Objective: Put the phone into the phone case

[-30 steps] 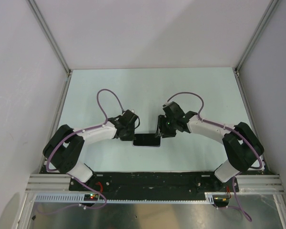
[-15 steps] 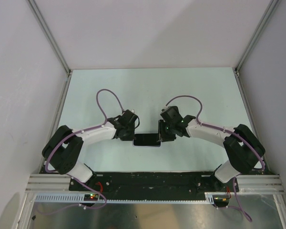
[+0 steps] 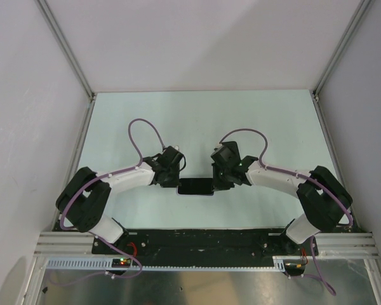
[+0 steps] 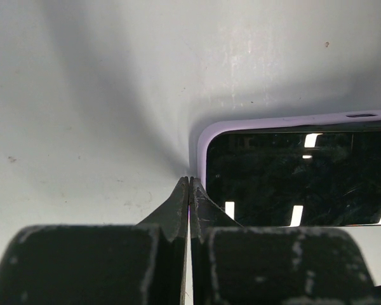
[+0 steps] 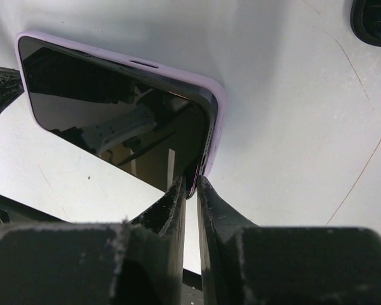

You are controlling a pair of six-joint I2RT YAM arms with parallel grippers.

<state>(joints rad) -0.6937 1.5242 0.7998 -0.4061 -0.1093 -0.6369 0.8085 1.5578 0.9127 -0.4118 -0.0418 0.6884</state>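
Left jaws: clenched empty, left gripper (image 4: 189,181) tips touching phone case (image 4: 200,136) at its left end.
Right jaws: right gripper (image 5: 190,181) pinching case's right corner rim.
Phone (image 4: 292,178): in case, screen up.
Progress: nearly done; right end seems unseated.

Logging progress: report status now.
Left gripper shut, tips at phone case corner. Right gripper nearly shut at other end, grip unclear. Phone in case. Nothing obstructing.
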